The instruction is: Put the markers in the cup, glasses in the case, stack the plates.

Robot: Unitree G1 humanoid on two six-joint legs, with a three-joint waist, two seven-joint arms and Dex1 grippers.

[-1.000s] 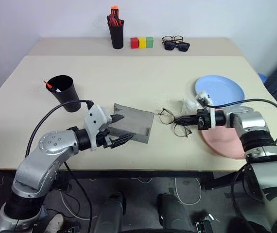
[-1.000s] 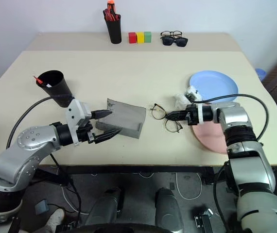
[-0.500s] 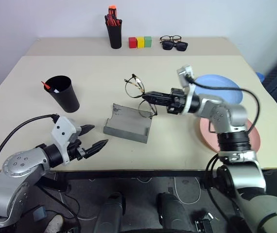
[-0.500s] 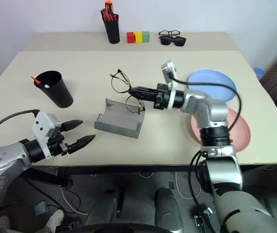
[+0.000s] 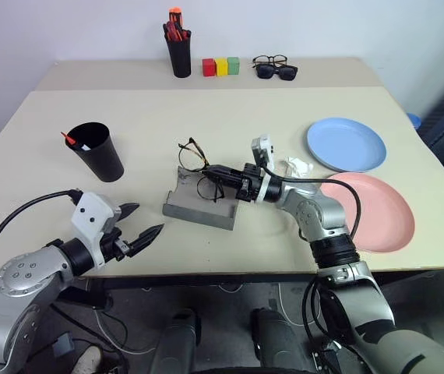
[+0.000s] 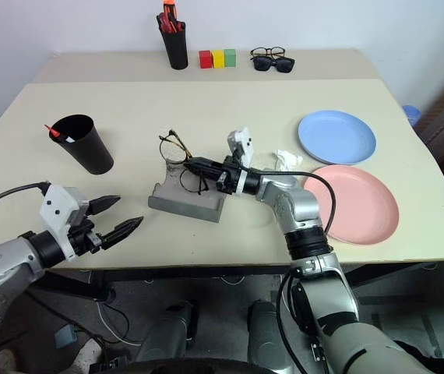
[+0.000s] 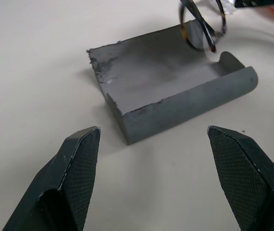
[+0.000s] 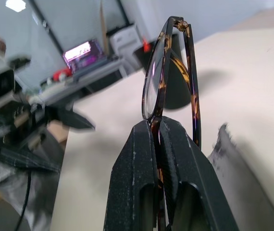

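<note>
Two markers (image 5: 77,140) in the cup (image 5: 101,151); glasses (image 5: 199,165) pinched in right hand (image 5: 209,169) over open case (image 5: 200,204); left hand (image 5: 146,223) released.

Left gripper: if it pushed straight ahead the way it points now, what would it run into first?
Most likely the grey case. The open left gripper faces the case's near corner, with bare table between them. The glasses, held by the right gripper, lie further along, above the case.

The case (image 7: 170,91) looks like grey cloth, matt and a little rough, with frayed edges. The glasses (image 8: 168,77) have a thin glossy frame in mottled brown and clear lenses. The fingers (image 7: 74,168) are black plastic with a fine grid texture. The surface (image 5: 284,117) is smooth, matt beige. The plates (image 5: 347,144) look like smooth plastic.
</note>
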